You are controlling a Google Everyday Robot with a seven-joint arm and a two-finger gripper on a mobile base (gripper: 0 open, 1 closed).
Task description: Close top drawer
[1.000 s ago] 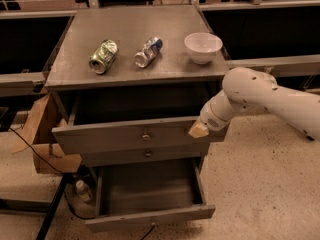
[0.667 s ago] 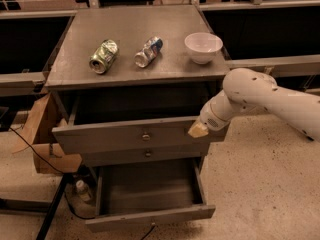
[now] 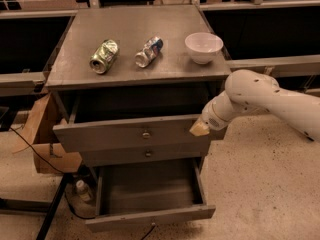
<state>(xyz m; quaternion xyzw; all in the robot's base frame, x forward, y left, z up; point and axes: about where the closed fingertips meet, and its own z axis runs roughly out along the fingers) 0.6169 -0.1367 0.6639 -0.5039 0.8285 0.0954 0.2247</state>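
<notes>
While the gripper [image 3: 200, 129] sits pressed up at the end of the top drawer [image 3: 115, 136] front panel, that drawer is pulled partway out, running away from it toward a cardboard box [image 3: 42, 144]. Can't tell how the gripper is set, tbh. Right above it is a white bowl [image 3: 203, 47], two crushed cans [image 3: 104, 56] further off, and below it a slimmer drawer [image 3: 148, 155] and the wide-open bottom drawer [image 3: 150, 196].
</notes>
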